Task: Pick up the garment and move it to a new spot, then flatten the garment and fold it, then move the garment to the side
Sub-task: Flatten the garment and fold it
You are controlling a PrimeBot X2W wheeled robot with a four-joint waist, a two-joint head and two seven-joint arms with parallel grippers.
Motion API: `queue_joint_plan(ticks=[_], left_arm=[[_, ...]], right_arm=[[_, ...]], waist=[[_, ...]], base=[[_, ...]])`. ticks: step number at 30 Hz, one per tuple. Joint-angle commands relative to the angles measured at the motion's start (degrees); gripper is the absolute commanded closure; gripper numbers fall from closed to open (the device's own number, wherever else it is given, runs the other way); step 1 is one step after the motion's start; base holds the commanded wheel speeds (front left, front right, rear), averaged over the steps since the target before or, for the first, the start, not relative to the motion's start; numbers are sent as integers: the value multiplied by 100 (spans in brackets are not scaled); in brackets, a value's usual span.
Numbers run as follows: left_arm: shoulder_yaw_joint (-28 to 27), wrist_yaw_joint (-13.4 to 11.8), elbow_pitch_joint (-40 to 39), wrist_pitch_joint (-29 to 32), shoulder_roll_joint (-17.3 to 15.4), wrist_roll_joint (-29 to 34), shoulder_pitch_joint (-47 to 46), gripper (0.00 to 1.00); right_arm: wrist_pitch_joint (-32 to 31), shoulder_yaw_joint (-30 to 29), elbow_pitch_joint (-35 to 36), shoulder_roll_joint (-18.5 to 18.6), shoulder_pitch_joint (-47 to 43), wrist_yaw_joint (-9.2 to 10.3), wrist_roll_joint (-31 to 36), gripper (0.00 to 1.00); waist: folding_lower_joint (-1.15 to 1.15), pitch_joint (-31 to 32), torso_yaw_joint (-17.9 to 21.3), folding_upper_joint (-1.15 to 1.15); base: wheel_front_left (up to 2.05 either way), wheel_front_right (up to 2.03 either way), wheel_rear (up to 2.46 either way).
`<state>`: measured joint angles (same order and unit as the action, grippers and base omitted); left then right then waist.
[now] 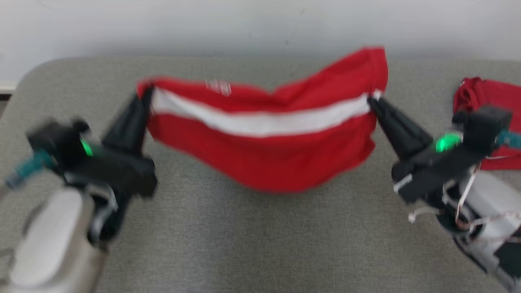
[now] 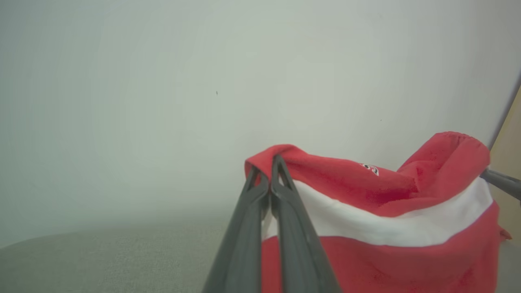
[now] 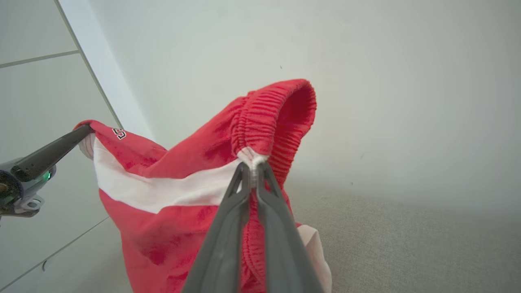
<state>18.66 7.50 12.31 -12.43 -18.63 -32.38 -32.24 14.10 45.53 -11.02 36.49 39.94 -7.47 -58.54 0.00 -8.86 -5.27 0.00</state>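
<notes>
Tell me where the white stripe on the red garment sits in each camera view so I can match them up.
Head view: the white stripe sags across the centre of the red garment.
Left wrist view: lower right, curving up at the right end.
Right wrist view: left of centre, rising toward the middle.
Shared landmark: the gathered waistband above one end of the stripe.
</notes>
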Motion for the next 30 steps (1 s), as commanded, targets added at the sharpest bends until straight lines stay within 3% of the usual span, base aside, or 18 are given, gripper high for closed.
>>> queue_joint_plan(ticks=[1, 8, 12, 18, 23, 30], left_arm=[[-11, -7, 32, 41, -80, -125, -293, 100], [301, -7, 570, 577, -487, -684, -2846, 100], [520, -7, 1130, 826, -503, -835, -4506, 100], [774, -7, 2012, 659, -288, -899, -6535, 100], [1216, -8, 2611, 370, -175, -995, -7312, 100], [1744, -7, 3172, -30, -197, -1435, -7158, 100]], right_arm=[[-50, -58, -49, -85, 199, -2, -48, 100], [-804, -758, -946, -636, 2123, -2, -153, 100], [-1168, -1336, -1789, -1073, 3613, -2, -87, 100], [-1207, -1676, -3012, -1613, 5592, -2, 720, 100], [-1013, -1694, -3705, -1967, 6357, -2, 1160, 100], [-768, -1489, -4139, -2231, 6266, -2, 1196, 100]], waist=[[0, -340, 214, 0], [0, -1355, 428, 0], [0, -2035, 503, 0], [0, -2825, 590, 0], [0, -3111, 611, 0], [0, -3173, 581, 0]], base=[[0, 0, 0], [0, 0, 0], [0, 0, 0], [0, 0, 0], [0, 0, 0], [0, 0, 0]])
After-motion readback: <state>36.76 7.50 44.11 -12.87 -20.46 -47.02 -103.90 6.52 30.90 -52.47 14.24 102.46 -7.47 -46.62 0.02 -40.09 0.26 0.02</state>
